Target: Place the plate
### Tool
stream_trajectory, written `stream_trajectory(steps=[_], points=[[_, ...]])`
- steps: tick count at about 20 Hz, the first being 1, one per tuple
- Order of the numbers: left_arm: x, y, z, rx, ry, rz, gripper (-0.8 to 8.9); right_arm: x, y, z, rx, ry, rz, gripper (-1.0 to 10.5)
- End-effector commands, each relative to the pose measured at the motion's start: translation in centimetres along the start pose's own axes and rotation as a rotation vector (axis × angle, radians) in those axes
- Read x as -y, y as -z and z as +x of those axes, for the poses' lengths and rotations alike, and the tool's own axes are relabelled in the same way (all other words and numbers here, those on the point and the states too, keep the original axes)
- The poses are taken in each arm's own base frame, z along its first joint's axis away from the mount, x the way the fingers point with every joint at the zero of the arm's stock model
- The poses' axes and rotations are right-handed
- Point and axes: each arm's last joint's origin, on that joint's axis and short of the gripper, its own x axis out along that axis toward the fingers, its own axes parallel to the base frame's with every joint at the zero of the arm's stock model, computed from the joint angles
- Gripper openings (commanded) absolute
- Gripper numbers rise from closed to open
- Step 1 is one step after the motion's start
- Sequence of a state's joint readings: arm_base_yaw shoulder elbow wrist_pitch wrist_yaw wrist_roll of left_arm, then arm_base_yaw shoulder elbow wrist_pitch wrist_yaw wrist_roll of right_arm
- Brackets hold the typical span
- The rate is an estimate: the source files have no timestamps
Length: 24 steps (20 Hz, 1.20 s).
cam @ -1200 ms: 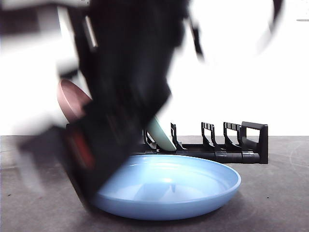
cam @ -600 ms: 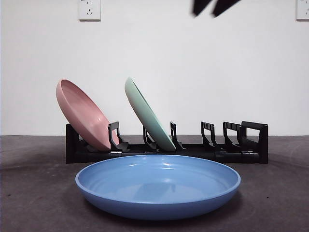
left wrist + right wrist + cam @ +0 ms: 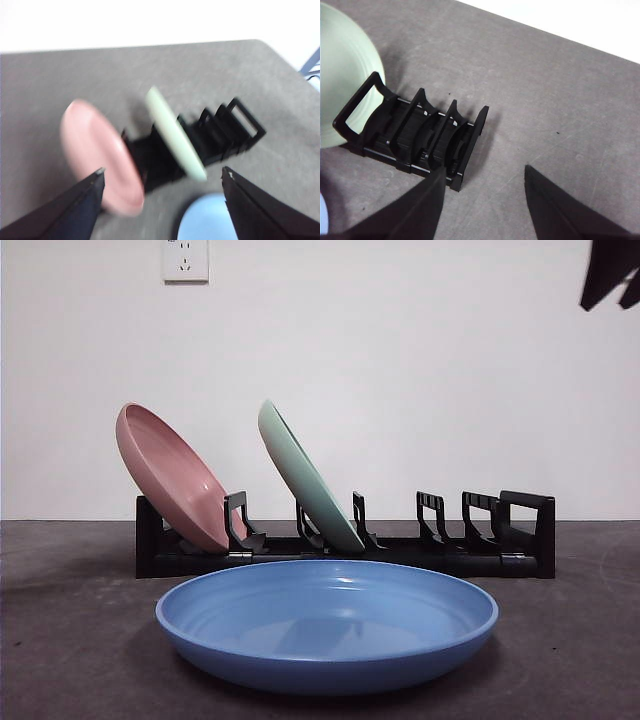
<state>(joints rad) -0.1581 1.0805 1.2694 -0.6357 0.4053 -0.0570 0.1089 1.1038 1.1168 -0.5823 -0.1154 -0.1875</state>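
Worktop (image 3: pixel 60 640): dark grey surface filling the lower third of the front view; carries every item listed
Blue plate (image 3: pixel 327 625): lower centre of the front view, lying flat and rim-up just in front of the rack; free of both pincers; judged the task's item, since it alone is not yet slotted
Rack (image 3: pixel 480 545): black, running across the middle of the front view behind the blue plate; its upright dividers are there to hold plates on edge; the slots in the right half of the frame are unfilled, a likely home for the blue plate
Pink plate (image 3: pixel 170 475): left end of the rack, on edge and tilted back toward the left of the frame, propped by a divider
Green plate (image 3: pixel 305 480): next along, near frame centre, tilted the same way, its lower rim seated in a slot
Left pincer (image 3: pixel 162 172): jaws spread wide, holding nothing; high above the rack, blue plate at the bottom edge of its blurred view, well apart
Right pincer (image 3: pixel 485 170): jaws apart, holding nothing; above the rack's unfilled end; only a sliver of blue plate at the lower left corner of its view
Dark tip (image 3: pixel 610 275): upper right corner of the front view; the right pincer
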Motion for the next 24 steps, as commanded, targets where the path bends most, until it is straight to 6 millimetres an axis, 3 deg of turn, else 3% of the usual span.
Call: stream_trajectory(steps=[1,4,11,15,24], points=[[-0.4,-1.1,2.7,-0.013,-0.082,-0.005,3.80,0.3,-0.5,-0.1,0.030,-0.028,-0.009,2.4],[-0.7,-1.9,6.4,-0.123,-0.243,-0.002,4.48,0.2,-0.5,-0.1,0.030,-0.032,-0.012,2.4],[0.4,-4.4,13.4,-0.472,-0.493,0.050,4.34,0.1,-0.5,-0.1,0.032,-0.036,-0.004,2.4],[0.1,-5.3,16.8,-0.611,-0.548,0.044,4.34,-0.4,-0.6,-0.1,0.034,-0.051,-0.013,2.4],[-1.6,-3.0,21.7,-0.766,-0.637,0.067,3.98,-0.8,-0.7,0.0,0.037,-0.067,-0.025,2.4]])
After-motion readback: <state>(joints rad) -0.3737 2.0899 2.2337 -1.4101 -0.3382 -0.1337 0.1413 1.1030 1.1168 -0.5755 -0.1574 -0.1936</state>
